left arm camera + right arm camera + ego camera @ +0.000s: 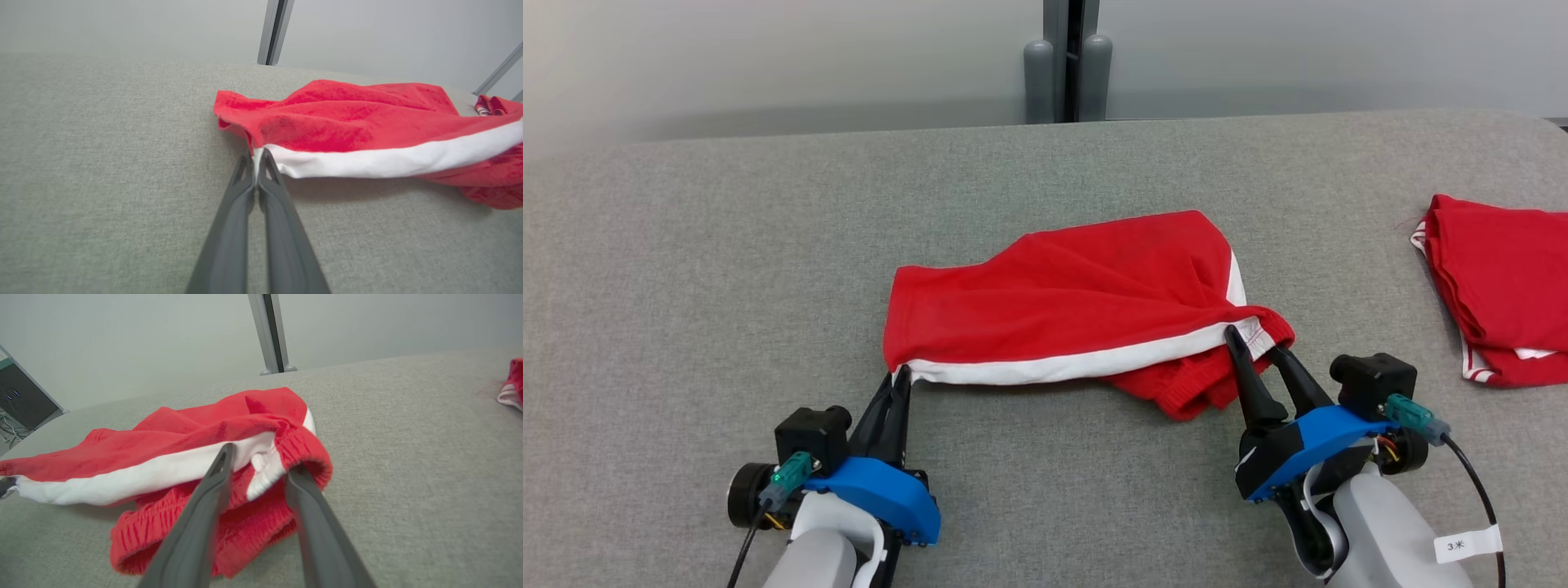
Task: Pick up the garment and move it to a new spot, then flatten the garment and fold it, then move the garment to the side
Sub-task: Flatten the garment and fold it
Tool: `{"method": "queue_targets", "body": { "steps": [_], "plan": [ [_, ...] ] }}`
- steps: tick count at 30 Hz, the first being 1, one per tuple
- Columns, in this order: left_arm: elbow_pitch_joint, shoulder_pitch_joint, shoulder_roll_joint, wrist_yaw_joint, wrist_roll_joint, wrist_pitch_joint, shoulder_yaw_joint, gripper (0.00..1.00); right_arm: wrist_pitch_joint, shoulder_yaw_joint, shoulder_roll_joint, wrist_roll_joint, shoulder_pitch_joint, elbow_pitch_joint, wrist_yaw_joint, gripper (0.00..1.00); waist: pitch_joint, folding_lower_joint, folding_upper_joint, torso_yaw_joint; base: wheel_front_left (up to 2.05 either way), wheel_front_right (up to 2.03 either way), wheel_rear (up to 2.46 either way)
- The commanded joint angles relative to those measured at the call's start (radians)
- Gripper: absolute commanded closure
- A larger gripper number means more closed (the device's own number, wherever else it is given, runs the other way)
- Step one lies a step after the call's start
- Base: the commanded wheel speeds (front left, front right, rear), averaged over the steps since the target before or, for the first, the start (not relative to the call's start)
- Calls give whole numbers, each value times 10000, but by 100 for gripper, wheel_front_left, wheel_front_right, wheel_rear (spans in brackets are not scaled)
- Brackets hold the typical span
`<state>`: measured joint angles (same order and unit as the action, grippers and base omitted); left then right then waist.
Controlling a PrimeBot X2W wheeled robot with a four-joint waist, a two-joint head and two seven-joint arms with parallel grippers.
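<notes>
Fingers of the left gripper (900, 377) found pinched tight on the near-left corner of the red cotton shorts with white side stripe (1078, 286). Fingers of the right gripper (1254, 341) found spread, straddling the ribbed waistband end, not clamped. Shorts noted mid-table, rumpled, stripe stretched along the near edge. Underneath, grey woven fabric tabletop (727, 245). Far right, folded red garment (1503, 286). Behind, pale wall, grey post (1068, 65).

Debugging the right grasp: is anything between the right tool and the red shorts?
Nothing visible. The right tool, open, straddles the red shorts at the bunched waistband; the left tool is shut on their striped corner. The folded red garment lies apart.
</notes>
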<state>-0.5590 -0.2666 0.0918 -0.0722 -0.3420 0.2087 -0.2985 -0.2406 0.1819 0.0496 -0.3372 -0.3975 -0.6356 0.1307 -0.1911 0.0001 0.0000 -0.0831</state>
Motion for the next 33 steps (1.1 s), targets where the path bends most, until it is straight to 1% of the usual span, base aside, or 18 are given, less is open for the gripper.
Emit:
{"method": "queue_targets", "body": {
  "steps": [1,2,6,9,14,16,18,19,20,21,25,28,33],
  "plan": [
    [106,-223,85,39,-30,82,92,100,-58,-39,18,-21,88,40,1,48,8,-1,0,-23,0,0,0],
    [152,-247,125,63,-43,86,120,100,-67,-55,18,27,88,56,1,51,13,-1,0,-35,0,0,0],
    [306,-352,270,116,-86,57,199,100,-79,-51,18,-42,186,240,1,51,49,-1,0,-81,0,0,0],
    [371,-354,339,174,-126,35,218,100,-48,-73,18,-15,249,354,1,57,85,-1,0,-118,0,0,0],
    [501,-356,446,190,-178,4,237,100,221,-46,18,-28,483,595,1,59,106,-1,0,-140,0,0,0],
    [546,-385,491,214,-177,-19,226,100,356,-23,18,100,560,644,1,62,102,-1,0,-140,0,0,0],
    [615,-442,523,241,-167,-30,204,100,460,-30,18,166,609,703,1,68,99,-1,0,-131,0,0,0],
    [666,-472,538,249,-156,-28,197,100,503,-36,18,180,621,751,1,76,99,-1,0,-131,0,0,0],
    [666,-472,538,249,-156,-28,197,100,503,-36,18,180,621,751,1,76,99,-1,0,-131,0,0,0],
    [732,-505,579,267,-150,-25,190,100,568,-31,18,251,628,850,1,100,115,-1,0,-138,0,0,0],
    [906,-599,679,271,-108,-46,158,100,672,-75,17,452,521,1074,1,100,167,-1,0,-140,0,0,0],
    [1186,-766,842,206,-97,-104,162,100,886,-99,38,797,354,1500,1,100,306,-1,0,-150,0,0,0],
    [2162,-1109,1230,137,-80,-342,263,100,1454,-94,503,1059,281,2803,1,100,779,-1,0,-153,0,0,0]
  ]
}}
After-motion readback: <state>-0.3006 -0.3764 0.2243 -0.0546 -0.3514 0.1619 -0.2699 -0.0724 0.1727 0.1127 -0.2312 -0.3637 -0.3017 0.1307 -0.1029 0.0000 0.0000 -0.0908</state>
